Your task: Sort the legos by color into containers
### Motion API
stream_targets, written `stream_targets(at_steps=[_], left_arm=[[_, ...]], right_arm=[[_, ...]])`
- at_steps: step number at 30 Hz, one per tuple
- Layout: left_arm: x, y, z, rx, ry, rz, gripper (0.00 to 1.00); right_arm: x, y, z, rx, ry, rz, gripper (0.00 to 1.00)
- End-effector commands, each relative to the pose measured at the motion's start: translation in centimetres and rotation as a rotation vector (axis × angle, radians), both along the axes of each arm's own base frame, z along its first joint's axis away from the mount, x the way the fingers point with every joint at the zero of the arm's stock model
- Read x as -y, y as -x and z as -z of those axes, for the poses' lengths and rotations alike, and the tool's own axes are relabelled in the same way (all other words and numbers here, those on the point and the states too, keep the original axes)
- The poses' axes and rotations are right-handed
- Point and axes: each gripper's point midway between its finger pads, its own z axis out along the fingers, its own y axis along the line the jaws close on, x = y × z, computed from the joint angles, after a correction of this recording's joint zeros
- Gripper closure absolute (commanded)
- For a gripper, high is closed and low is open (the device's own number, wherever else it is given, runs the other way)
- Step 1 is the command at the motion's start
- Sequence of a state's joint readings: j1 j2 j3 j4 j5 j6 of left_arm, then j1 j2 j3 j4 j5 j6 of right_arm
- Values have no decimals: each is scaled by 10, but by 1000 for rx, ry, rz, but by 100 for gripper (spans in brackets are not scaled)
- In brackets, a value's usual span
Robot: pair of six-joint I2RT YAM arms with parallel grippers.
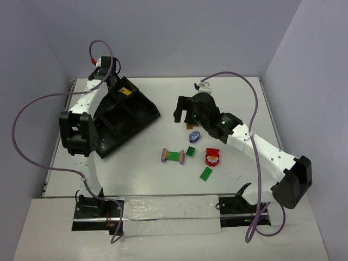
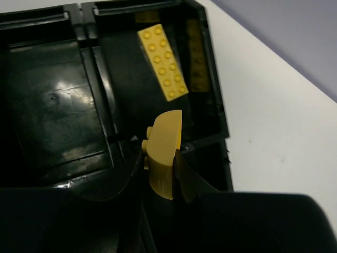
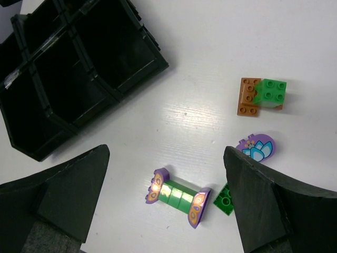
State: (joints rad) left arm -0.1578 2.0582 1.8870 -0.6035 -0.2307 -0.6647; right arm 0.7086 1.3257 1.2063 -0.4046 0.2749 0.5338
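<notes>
My left gripper point(image 2: 162, 161) is shut on a curved yellow-orange brick point(image 2: 166, 134) and holds it over the far corner compartment of the black tray point(image 1: 142, 122), where a long yellow plate point(image 2: 162, 63) lies. In the top view the left gripper point(image 1: 115, 81) is at the tray's far end. My right gripper point(image 3: 166, 190) is open and empty, high above the purple-ended green bar point(image 3: 177, 196). Beside the bar lie a small green brick point(image 3: 225, 199), a purple oval piece point(image 3: 256, 147) and a green brick on an orange plate point(image 3: 271, 92). A red-and-white brick point(image 1: 212, 157) and a flat green plate point(image 1: 206, 173) lie nearer.
The tray's other compartments point(image 3: 79, 68) look empty in the right wrist view. The right arm point(image 1: 261, 149) stretches across the table's right half. Purple cables loop off both arms. A pale strip point(image 1: 168, 212) lies along the near edge.
</notes>
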Motion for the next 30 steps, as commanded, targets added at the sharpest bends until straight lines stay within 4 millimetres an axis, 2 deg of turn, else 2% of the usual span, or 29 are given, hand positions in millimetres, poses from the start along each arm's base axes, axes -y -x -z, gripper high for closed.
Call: stream_targets(at_steps=[1, 5, 7, 8, 9, 10, 12, 13, 17, 18, 19, 20, 22, 24, 26, 27, 30], left_arm=[[-17, -20, -11, 60, -46, -82, 100], [-17, -36, 13, 16, -55, -57, 99], [-17, -38, 20, 5, -61, -58, 89], [-16, -39, 22, 5, -60, -53, 76], [-15, -40, 25, 5, -57, -49, 56], [-15, -39, 25, 6, -54, -46, 25], [-12, -40, 21, 20, -46, -28, 5], [-10, -41, 18, 28, -42, -17, 1], [0, -37, 0, 53, -42, 21, 1], [5, -34, -12, 69, -47, 31, 1], [3, -33, -11, 67, -57, 24, 1], [7, -26, -28, 92, -70, 30, 1], [15, -18, -48, 126, -72, 47, 1], [28, -4, -77, 179, -61, 79, 1], [50, 21, -118, 251, -46, 135, 1], [55, 32, -131, 273, -46, 148, 1], [76, 67, -139, 281, -27, 207, 1]], right_arm=[[1, 4, -3, 11, -43, -1, 3], [1, 6, 7, -8, -43, 3, 3], [1, 7, 11, -17, -39, -1, 3], [0, 7, 12, -19, -38, -3, 3], [0, 7, 14, -23, -33, -1, 3], [1, 6, 17, -28, -25, 1, 3], [2, 5, 19, -29, -12, 8, 3], [3, 4, 20, -29, -4, 10, 3], [12, -9, 34, -23, 85, 61, 3], [18, -15, 43, -32, 133, 96, 4], [21, -18, 46, -33, 154, 111, 5], [24, -23, 48, -33, 168, 126, 7], [27, -29, 56, -48, 185, 137, 11], [32, -37, 65, -70, 193, 148, 16], [39, -45, 75, -94, 209, 164, 21], [42, -48, 78, -104, 209, 173, 25], [55, -59, 92, -145, 187, 197, 31]])
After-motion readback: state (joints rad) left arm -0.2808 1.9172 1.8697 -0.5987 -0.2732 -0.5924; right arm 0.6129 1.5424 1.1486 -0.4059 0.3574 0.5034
